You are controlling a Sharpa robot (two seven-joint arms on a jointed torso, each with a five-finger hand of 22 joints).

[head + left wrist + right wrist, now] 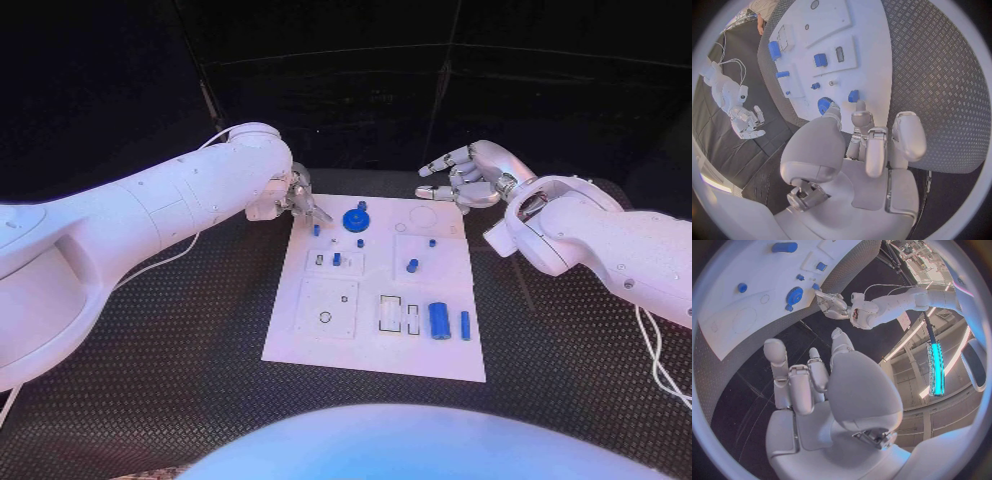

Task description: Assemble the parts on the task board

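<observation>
Silver left hand (296, 200) hovers by the board's (368, 345) far corner — fingers loosely curled, empty, likely lining up on the blue knob (356, 220) — right hand (464, 176) waits apart, fingers spread

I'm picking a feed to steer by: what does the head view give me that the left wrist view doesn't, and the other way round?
Head view alone: the whole task board with all four edges, the long blue cylinder and thin blue bar near the robot, and both arms at the far edge.

Left wrist view alone: the left robot hand up close, its fingertips just short of the round blue part and empty.

Both: the board, that round part, the small blue parts, and the right robot hand, raised off the board with fingers apart.
</observation>
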